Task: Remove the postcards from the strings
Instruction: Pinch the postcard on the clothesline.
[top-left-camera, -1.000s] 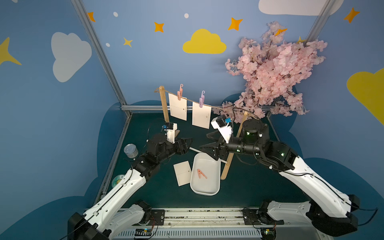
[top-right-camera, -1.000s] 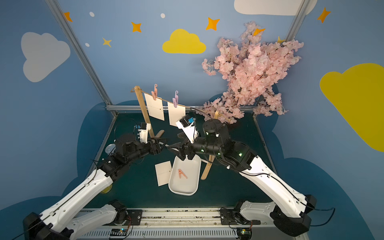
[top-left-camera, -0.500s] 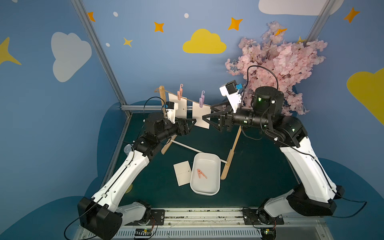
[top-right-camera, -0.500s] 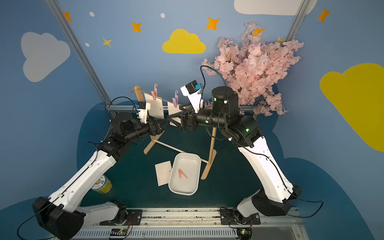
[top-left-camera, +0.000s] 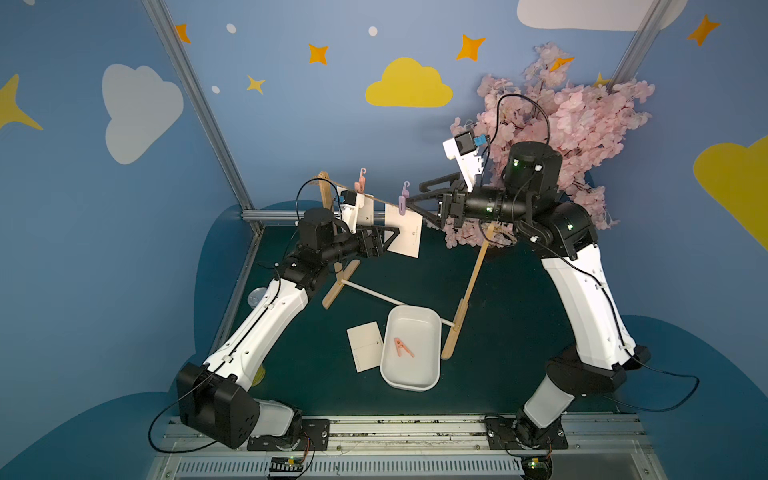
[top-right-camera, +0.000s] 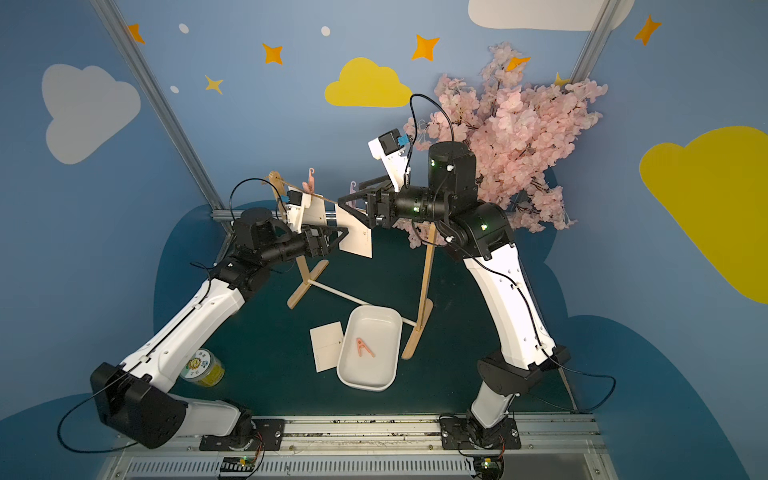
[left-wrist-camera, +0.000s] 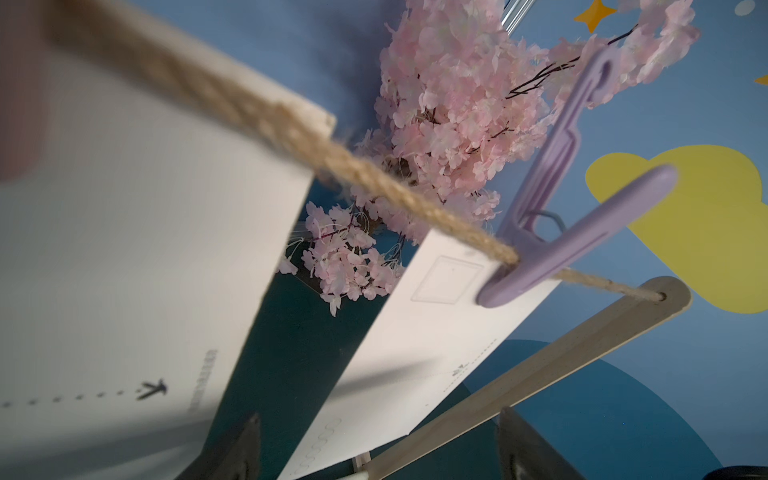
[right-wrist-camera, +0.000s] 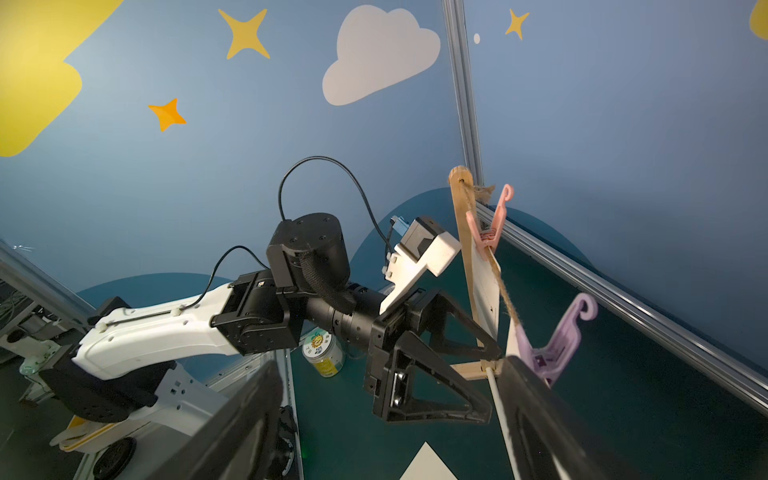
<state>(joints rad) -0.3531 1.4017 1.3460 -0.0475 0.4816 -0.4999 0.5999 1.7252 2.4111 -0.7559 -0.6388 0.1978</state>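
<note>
Gaping empty, my right jaws sit beside the upright purple clothespin (top-left-camera: 402, 201) pinning the postcard (top-left-camera: 405, 235) to the string (left-wrist-camera: 374, 178); left jaws likewise, lower.

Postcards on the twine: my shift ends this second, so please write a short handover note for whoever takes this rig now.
Left end effector: open, by the lower part of the purple-pinned postcard, gripping nothing.
Right end effector: open, at the purple clothespin, holding nothing.
Done: the loose postcard lies on the table beside the white tray; a loose pink clothespin lies in the tray.
Left: the purple-pinned postcard and the pink-pinned postcard hang on the twine. Unclip both.
</note>
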